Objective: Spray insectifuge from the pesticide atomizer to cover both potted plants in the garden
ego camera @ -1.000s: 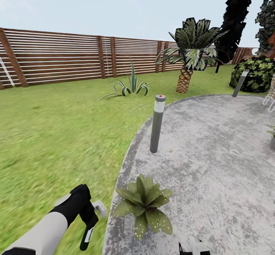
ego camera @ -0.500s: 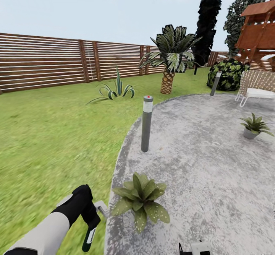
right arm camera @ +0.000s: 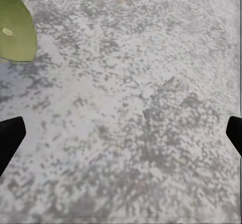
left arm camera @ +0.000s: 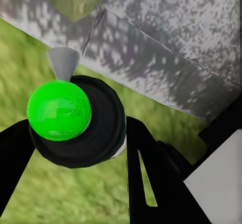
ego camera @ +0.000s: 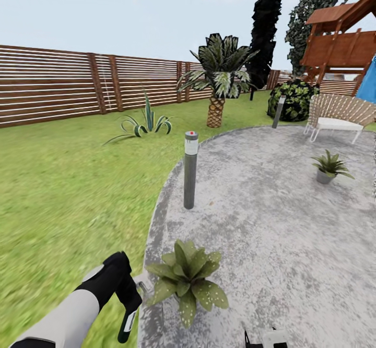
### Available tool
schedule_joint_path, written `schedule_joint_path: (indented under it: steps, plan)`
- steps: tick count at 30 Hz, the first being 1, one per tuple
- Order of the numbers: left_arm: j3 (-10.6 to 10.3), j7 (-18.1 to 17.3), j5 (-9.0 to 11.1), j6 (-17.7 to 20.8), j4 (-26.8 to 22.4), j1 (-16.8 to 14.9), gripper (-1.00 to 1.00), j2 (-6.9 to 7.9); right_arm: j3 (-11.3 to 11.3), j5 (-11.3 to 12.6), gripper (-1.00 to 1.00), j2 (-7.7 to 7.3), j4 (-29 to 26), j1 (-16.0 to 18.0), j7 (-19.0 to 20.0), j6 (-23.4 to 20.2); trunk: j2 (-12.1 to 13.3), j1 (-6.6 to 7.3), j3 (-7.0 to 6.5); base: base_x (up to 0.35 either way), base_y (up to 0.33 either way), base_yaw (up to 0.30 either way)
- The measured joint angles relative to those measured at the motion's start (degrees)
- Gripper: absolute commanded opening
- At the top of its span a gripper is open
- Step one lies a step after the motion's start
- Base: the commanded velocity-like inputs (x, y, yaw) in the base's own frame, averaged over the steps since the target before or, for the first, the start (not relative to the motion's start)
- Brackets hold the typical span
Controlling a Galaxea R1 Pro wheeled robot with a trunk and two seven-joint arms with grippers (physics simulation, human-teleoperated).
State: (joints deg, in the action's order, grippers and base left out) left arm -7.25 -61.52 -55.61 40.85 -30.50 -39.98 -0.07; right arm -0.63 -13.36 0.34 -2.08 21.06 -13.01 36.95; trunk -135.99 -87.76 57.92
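My left gripper (ego camera: 129, 306) is shut on the pesticide atomizer (ego camera: 128, 323), a dark-green bottle with a white patch, hanging low over the lawn's edge. Its pale spray head (ego camera: 142, 286) sits just left of the near potted plant (ego camera: 185, 279) on the patio rim. In the left wrist view the atomizer (left arm camera: 75, 121) sits between the black fingers (left arm camera: 143, 173), its grey nozzle (left arm camera: 63, 63) towards the stone edge. The second potted plant (ego camera: 329, 166) stands far right on the patio. My right gripper (right arm camera: 121, 133) is open over bare stone, beside a leaf (right arm camera: 15, 27).
A grey bollard light (ego camera: 190, 169) stands on the patio (ego camera: 271, 217) edge behind the near plant. A wicker seat (ego camera: 338, 114), a dark shrub (ego camera: 292, 99), a palm (ego camera: 218, 79), a spiky clump (ego camera: 142, 123) and the slatted fence (ego camera: 62, 84) lie beyond. Lawn (ego camera: 62, 196) spreads left.
The camera has turned right, so the whole view slid left. The second potted plant and the wicker seat came into view. The atomizer now sits a little closer to the near plant.
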Motion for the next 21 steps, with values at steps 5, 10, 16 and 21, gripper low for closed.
schedule_joint_path:
  steps: [5, 10, 16, 21]
  plan:
    - [0.1, 0.0, 0.0, 0.2, -0.1, -0.1, -1.0, -0.03, 0.0, 0.0, 1.0, 0.0, 0.0, 0.0, 0.0, 0.0, 0.0, 0.01, -0.11, -0.175, 0.221, -0.239]
    - [0.0, 0.0, 0.1, 0.3, -0.2, -0.1, -1.0, -0.03, 0.0, 0.0, 1.0, 0.0, 0.0, 0.0, 0.0, 0.0, 0.0, 0.02, -0.17, -0.009, 0.301, -0.253]
    - [0.0, -0.1, 0.2, 0.4, -0.2, -0.2, -1.0, -0.71, 0.0, 0.0, 1.0, 0.0, 0.0, 0.0, 0.0, 0.0, 0.0, 0.04, -0.18, 0.135, 0.303, -0.253]
    - [-0.3, -5.5, -0.4, 0.1, -0.5, -2.0, -1.0, -1.08, 0.0, 0.0, 1.0, 0.0, 0.0, 0.0, 0.0, 0.0, 0.0, 0.04, -0.18, 0.149, 0.303, -0.249]
